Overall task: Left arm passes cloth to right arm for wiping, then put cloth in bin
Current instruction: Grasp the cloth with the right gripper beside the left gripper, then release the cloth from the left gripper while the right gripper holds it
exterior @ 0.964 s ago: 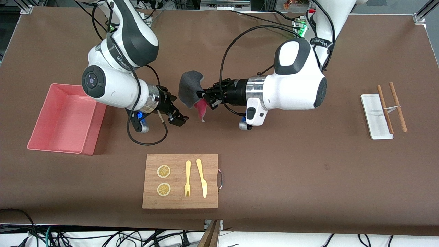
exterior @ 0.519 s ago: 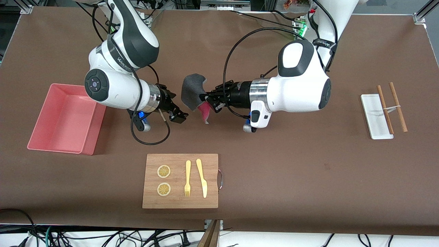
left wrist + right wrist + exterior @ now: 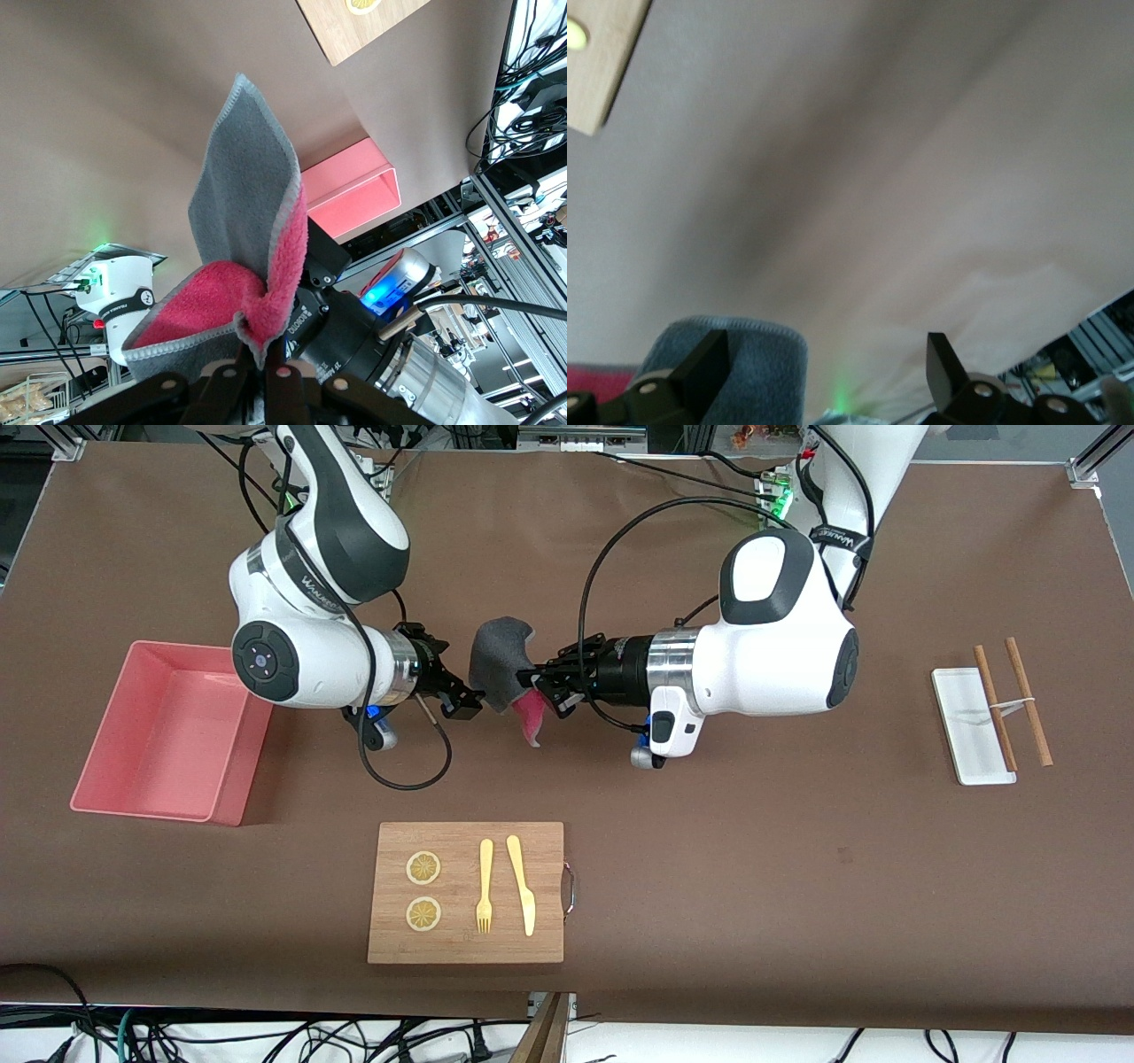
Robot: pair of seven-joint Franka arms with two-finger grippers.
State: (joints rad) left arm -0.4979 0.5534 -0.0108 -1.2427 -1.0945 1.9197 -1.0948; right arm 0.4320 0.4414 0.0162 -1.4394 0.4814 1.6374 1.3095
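The cutting board lies nearest the front camera. Above the middle of the tabletop, at the board's 12 o'clock, the left gripper holds the cloth in the air, fingers pinching its edge. The right gripper is just beside the cloth, fingers spread wide, one at its grey face. Step in hand: handover. Next, the right fingers should close on the cloth before the left fingers release. The bin sits toward the right arm's end.

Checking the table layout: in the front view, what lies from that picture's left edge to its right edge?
Bin → right gripper → cloth → left gripper → white tray → wooden sticks.
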